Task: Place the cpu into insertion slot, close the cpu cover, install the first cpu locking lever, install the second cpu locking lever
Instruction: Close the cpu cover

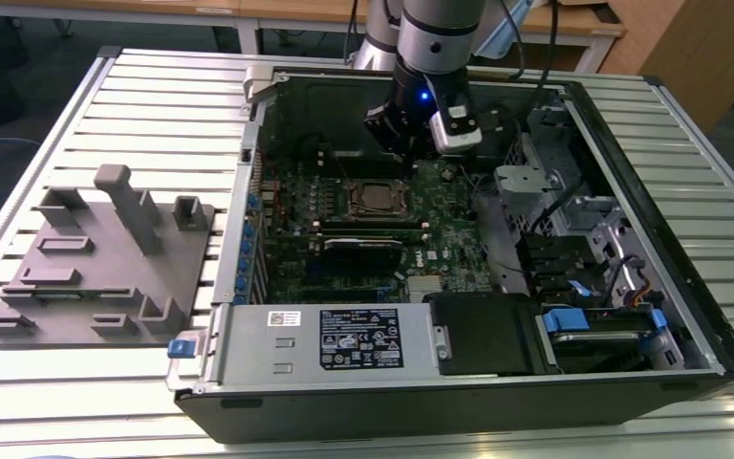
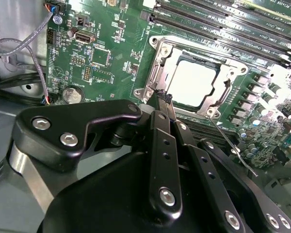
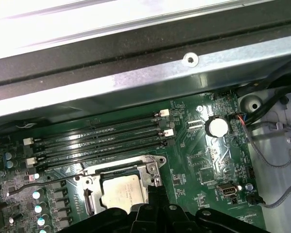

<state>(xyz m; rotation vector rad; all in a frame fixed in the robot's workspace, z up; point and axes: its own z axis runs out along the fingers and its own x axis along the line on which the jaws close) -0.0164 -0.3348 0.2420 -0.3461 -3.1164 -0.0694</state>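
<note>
The cpu (image 2: 196,81) lies flat in the insertion slot (image 1: 377,197), its pale metal top showing through the window of the cpu cover (image 2: 218,104), which is down around it. In the first wrist view the cpu (image 3: 122,193) and cpu cover (image 3: 148,171) sit just ahead of the fingertips. My gripper (image 2: 163,98) is shut, its black fingers pressed together with nothing seen between them, tips at the socket's corner. A thin wire locking lever (image 2: 233,145) sticks out free beside the socket; a dark lever rod (image 3: 34,185) shows on the other side.
The green motherboard (image 1: 443,229) lies inside an open computer case (image 1: 673,316). Memory slots (image 3: 102,141), a coin battery (image 3: 217,127), grey cables (image 2: 19,48) and the case wall (image 3: 136,73) crowd the socket. A grey fixture block (image 1: 99,258) sits on the slatted table at the exterior view's left.
</note>
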